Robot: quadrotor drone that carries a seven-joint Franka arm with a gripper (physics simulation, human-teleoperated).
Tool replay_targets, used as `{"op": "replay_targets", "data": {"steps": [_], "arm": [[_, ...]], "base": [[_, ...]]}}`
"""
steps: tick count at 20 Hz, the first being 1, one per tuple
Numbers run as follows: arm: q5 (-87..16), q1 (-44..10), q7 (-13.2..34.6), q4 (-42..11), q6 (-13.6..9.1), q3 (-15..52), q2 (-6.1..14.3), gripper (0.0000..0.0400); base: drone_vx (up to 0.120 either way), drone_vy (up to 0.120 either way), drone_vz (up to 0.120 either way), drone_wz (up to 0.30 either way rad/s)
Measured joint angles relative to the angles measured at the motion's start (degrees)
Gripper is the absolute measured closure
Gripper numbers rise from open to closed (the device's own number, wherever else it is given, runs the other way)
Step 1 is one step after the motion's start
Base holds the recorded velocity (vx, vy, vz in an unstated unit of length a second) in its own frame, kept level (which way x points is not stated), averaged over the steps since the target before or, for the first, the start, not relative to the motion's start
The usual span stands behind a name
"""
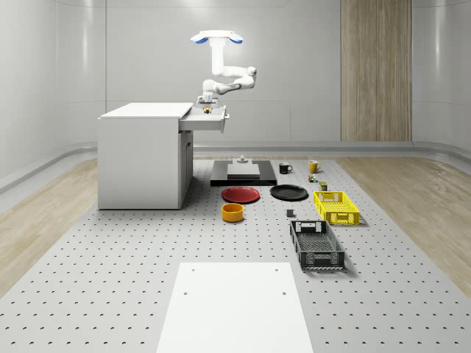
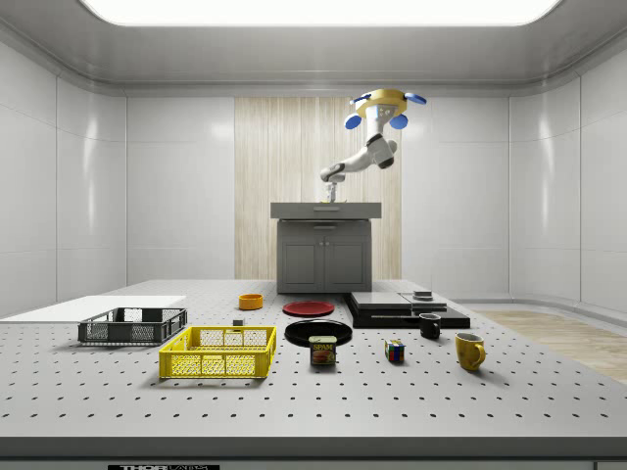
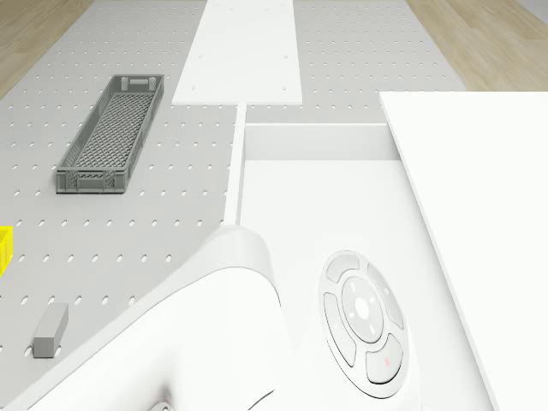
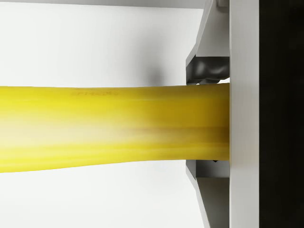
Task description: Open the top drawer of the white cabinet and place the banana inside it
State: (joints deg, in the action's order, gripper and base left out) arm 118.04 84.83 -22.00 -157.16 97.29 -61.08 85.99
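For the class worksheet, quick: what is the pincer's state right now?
Pincer: closed on the banana, over the open top drawer.

Four cameras, one scene: two stood off the robot, two rode on it.

The whole-scene view looked from high and far down the perforated grey table (image 1: 110, 279) toward the boxy white cabinet (image 1: 140, 165) and back wall. The side view sat low at the table's edge, far off, facing the same cabinet (image 2: 323, 257) front-on; both shared the long dark grey mesh crate (image 1: 316, 245) (image 2: 132, 326) and the yellow slatted basket (image 1: 336, 207) (image 2: 217, 352). The drone view looked forward and down, close over the pulled-out white top drawer (image 3: 325, 197), catching that crate (image 3: 111, 133) too. The wrist view sat tight on the yellow banana (image 4: 114, 127), drawer floor behind.
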Motion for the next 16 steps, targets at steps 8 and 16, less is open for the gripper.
{"op": "replay_targets", "data": {"steps": [8,16], "arm": [[2.9,0.6,0.7,1.6,0.8,2.8,-0.9,0.0128],[0.8,-0.8,2.4,-0.2,-1.6,0.2,-1.4,0.0017]], "base": [[0.0,0.0,0.0,0.0],[0.0,0.0,0.0,0.0]]}}
